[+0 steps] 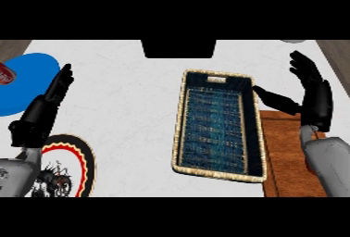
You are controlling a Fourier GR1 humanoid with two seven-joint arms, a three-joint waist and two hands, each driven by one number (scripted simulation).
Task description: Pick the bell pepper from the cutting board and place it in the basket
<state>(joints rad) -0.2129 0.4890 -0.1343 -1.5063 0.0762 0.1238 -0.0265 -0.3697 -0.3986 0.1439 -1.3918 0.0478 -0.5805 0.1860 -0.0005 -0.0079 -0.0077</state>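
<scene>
Head view: both hands' fingers straight, holding nothing; basket between plate and cutting board.

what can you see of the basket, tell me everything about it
The basket is a long rectangular one that looks woven, with a pale straw-coloured rim and a dark blue lining inside. A small handle opening is in its far end. It lies flat on the white counter, lengthwise away from the robot, and nothing shows inside it. Its right side meets or overlaps the brown cutting board. The right hand hovers open beside it, thumb toward the rim; whether they touch cannot be told.
</scene>
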